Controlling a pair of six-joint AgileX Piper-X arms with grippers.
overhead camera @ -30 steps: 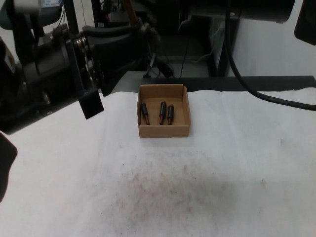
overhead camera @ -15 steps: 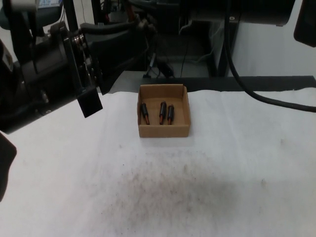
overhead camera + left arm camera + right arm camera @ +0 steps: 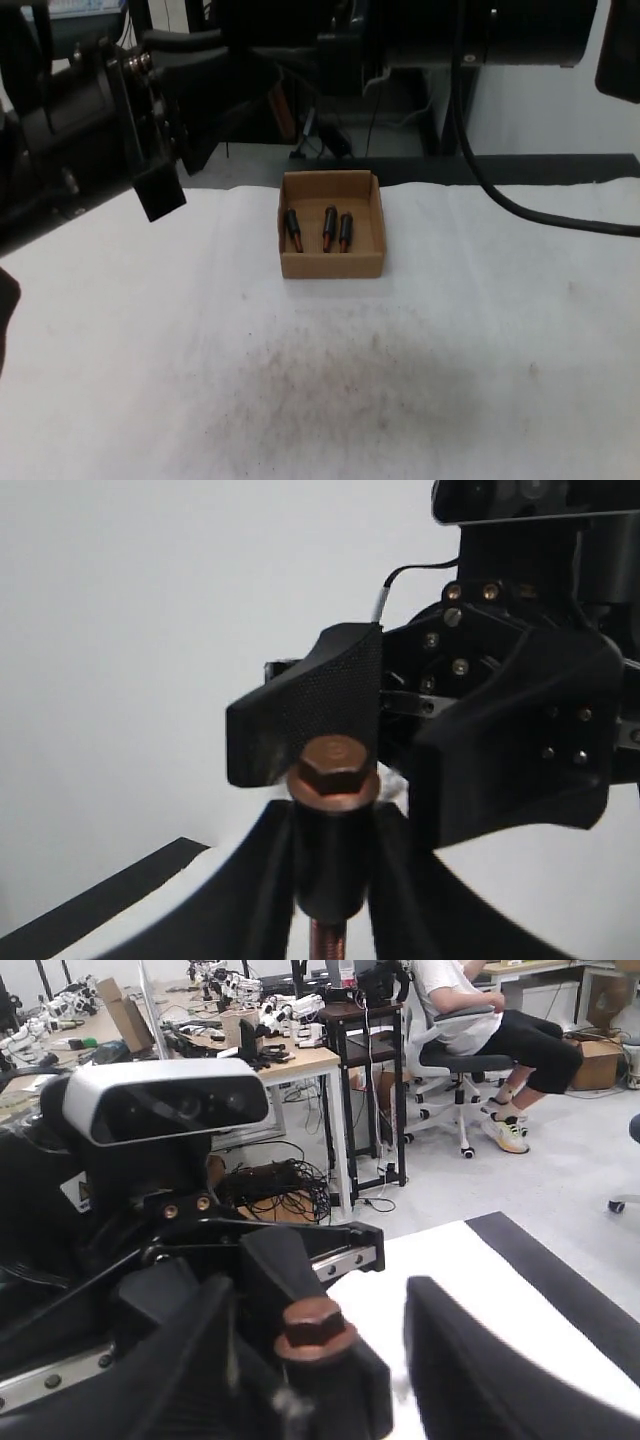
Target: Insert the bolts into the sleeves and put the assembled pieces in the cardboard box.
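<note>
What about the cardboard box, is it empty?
Not empty. Three dark assembled pieces lie side by side on the floor of the open-topped cardboard box.

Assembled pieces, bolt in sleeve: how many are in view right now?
4. Three lie in the cardboard box: left piece, middle piece, right piece. The fourth piece is clamped in the left hand. More may be hidden.

Bench [image 3: 400, 380] lies open from 3 through 9 o'clock of the cardboard box [image 3: 330, 265]; the box mouth is open above three assembled pieces [image 3: 330, 228]. At 10 o'clock an arm [image 3: 90, 140] hangs overhead; a cable [image 3: 520, 205] crosses at 2 o'clock.
</note>
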